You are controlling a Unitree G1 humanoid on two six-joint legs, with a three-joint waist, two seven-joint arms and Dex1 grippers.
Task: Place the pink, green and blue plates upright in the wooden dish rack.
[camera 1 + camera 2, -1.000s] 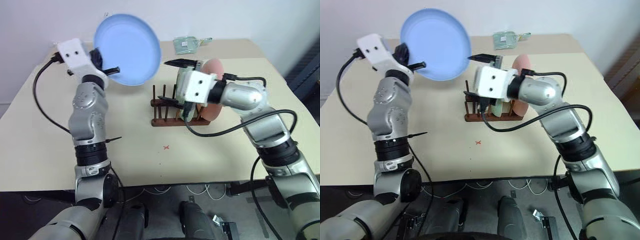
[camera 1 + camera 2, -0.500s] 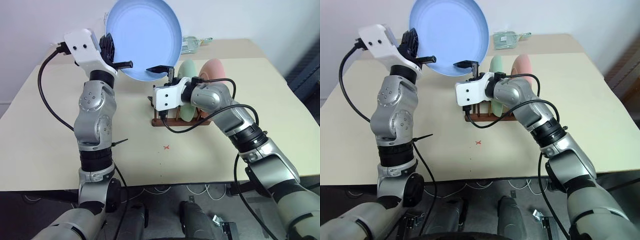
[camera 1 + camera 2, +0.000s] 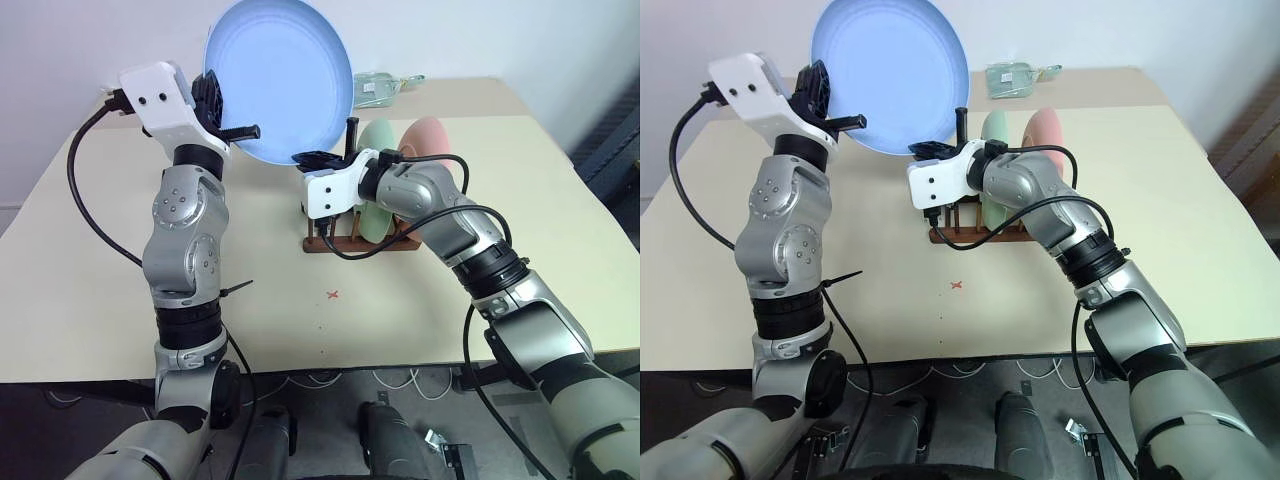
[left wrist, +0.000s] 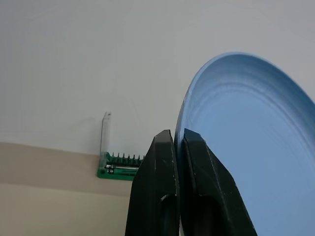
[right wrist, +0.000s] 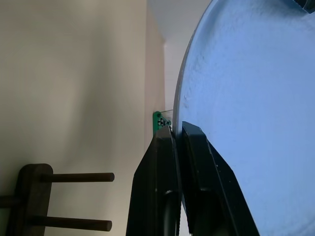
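Jaws on both my grippers pinch the blue plate (image 3: 278, 78) at its rim: left gripper (image 3: 232, 120) clamps one edge, right gripper (image 3: 318, 158) the lower edge. Below my right jaws, green plate (image 3: 376, 180) and pink plate (image 3: 428, 140) stand in the wooden dish rack (image 3: 345, 240).

The left hand (image 4: 178, 142) has its two black fingers (image 4: 153, 196) pinched on the rim of the blue plate (image 4: 256, 147), held upright; beyond, a green bit holder (image 4: 120, 168) with raised clear lid sits on the desk (image 4: 54, 206).
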